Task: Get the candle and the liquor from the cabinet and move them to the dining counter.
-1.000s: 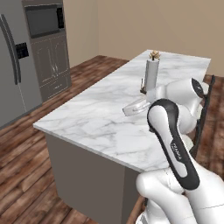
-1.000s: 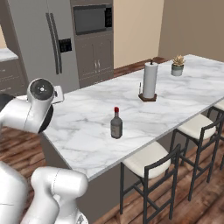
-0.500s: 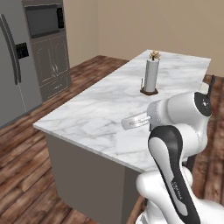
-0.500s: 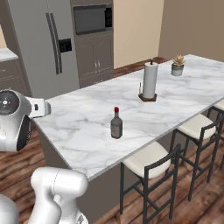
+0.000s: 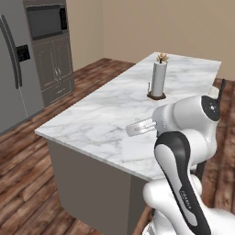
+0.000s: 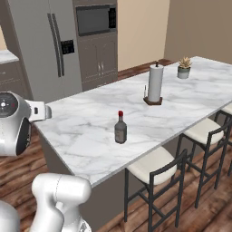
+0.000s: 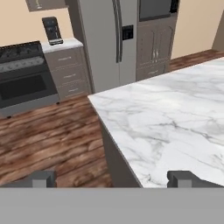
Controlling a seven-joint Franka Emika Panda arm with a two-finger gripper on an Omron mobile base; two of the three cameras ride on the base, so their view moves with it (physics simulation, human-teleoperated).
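My gripper (image 7: 112, 178) stands with its jaws fully apart and empty, aimed past the near corner of the tabletop (image 7: 175, 118) toward the refrigerator (image 7: 103, 39) at 12 o'clock in the hand view. In the right base view the liquor (image 6: 120, 128) stands upright on the dining counter, with the paper towel roll (image 6: 155, 83) well apart at its 1 o'clock; I cannot locate the candle. Risk: my arm hangs over the tabletop edge, so a wide swing toward the cabinet could, in my judgement, sweep the narrow bottle over.
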